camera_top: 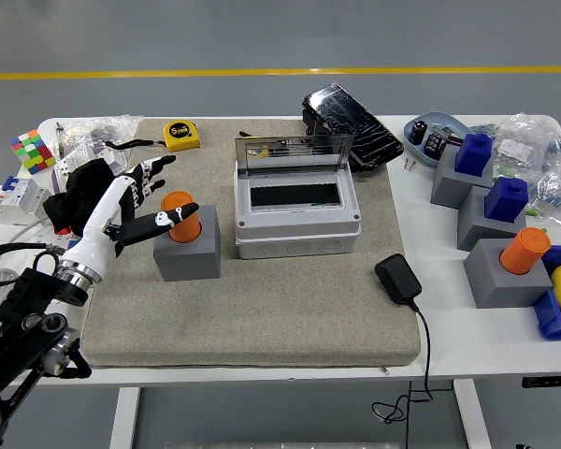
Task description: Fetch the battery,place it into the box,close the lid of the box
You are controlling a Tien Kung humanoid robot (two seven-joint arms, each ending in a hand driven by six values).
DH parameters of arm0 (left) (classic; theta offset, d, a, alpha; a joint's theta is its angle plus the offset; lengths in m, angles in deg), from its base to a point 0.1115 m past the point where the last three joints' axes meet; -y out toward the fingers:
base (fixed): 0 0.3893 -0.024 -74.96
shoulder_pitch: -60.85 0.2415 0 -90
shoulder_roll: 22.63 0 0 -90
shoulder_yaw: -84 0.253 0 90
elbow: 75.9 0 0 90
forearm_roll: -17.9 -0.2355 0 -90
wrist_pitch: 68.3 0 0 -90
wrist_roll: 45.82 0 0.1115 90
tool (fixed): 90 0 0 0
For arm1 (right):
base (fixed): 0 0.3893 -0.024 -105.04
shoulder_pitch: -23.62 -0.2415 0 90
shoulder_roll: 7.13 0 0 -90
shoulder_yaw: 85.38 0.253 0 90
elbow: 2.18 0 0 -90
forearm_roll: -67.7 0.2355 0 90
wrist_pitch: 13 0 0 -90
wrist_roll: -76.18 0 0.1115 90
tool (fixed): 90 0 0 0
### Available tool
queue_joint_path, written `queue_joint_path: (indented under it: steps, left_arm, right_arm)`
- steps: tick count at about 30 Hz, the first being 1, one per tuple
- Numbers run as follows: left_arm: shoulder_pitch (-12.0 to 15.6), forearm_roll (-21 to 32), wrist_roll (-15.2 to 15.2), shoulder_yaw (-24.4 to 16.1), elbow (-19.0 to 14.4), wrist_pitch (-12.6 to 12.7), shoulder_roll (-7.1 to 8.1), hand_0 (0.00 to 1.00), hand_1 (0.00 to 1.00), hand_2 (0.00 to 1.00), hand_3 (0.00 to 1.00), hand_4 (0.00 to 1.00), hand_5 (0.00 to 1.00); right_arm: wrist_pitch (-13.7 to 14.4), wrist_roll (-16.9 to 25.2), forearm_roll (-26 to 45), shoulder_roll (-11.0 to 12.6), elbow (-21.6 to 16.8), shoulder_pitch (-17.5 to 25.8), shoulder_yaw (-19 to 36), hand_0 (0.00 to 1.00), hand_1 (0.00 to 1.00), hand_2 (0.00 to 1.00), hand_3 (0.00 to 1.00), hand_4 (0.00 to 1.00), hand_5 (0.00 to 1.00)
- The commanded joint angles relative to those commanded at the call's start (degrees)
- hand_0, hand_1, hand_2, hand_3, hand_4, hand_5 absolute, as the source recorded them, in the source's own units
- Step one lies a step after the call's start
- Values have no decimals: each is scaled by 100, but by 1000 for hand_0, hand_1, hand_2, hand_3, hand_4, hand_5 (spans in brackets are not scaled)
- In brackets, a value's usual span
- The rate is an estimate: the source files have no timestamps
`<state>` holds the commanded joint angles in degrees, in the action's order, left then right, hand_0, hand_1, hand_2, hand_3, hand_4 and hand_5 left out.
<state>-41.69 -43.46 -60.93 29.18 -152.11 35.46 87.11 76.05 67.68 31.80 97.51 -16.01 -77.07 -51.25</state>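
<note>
a white counter carries a grey mat across its middle, grey blocks near its right edge, clutter at its left.

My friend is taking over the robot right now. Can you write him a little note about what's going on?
Left robot hand: fingers open around the orange battery, not gripping yet.
Right robot hand: out of view.
The battery stands in its grey holder, left of the box.
The box is on the mat, lid up.
Done: reach to the battery.
Left: grab it, put it in the box, close the lid.
</note>
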Motion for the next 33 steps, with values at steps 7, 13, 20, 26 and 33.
queue_joint_path:
  steps: [7, 13, 20, 26, 33]
  left_arm:
    - [-152, 242, -290, 332, 321, 84, -99, 799, 910, 940, 872, 998, 51]
    - [-329, 604, -554, 608, 618, 118, -201, 622, 734, 809, 776, 998, 2]
    - [-531, 1299, -860, 859, 933, 123, -330, 497, 605, 675, 666, 998, 2]
    - [-717, 2079, -1252, 1072, 1140, 222, -460, 267, 314, 378, 376, 886, 2]
    - [-890, 2545, -1527, 1352, 1318, 310, -608, 115, 169, 264, 254, 868, 2]
  right_arm:
    - [0, 3, -22, -5, -19, 14, 17, 667, 667, 676, 553, 901, 484]
    - [-2, 2, -17, -7, -24, 29, 1, 668, 667, 676, 553, 902, 483]
    - [-1, 3, -13, -10, -33, 20, -8, 668, 667, 676, 553, 902, 483]
    - [0, 6, 2, -23, -38, 20, -49, 668, 666, 676, 553, 902, 482]
    - [4, 9, 0, -29, -54, 13, -81, 668, 666, 676, 553, 902, 483]
